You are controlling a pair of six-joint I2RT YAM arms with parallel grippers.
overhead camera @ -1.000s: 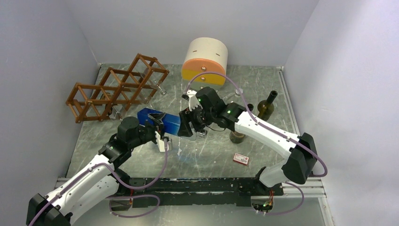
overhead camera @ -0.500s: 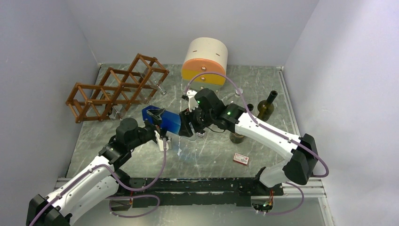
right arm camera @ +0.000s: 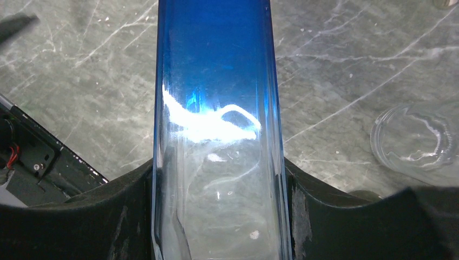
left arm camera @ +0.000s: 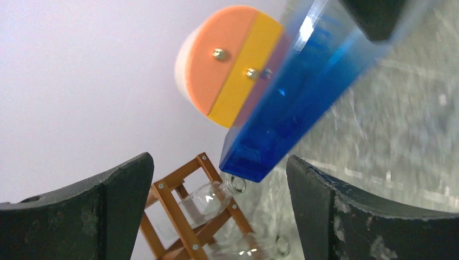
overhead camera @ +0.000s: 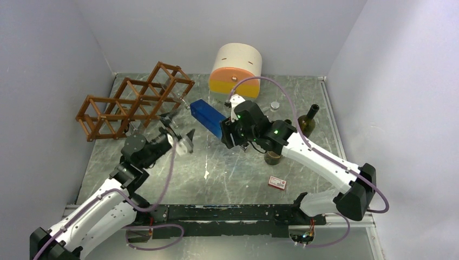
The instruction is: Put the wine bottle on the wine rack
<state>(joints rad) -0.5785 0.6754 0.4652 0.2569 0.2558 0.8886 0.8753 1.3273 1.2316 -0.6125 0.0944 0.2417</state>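
Observation:
The wine bottle is a blue square-sided glass one, held level above the table with its base toward the wine rack. My right gripper is shut on it; in the right wrist view the bottle fills the gap between both fingers of that gripper. My left gripper hangs open and empty just right of the rack, below the bottle's base. In the left wrist view that gripper frames the bottle and a corner of the rack, which holds a clear glass bottle.
A round cream-and-orange drawer cabinet stands at the back. A dark green bottle stands at the right, another bottle under my right arm, and a small red box lies near the front. A clear glass bottle lies on the table.
My left gripper opened, let go of the blue bottle and moved up. My right arm swung the bottle toward the back of the table.

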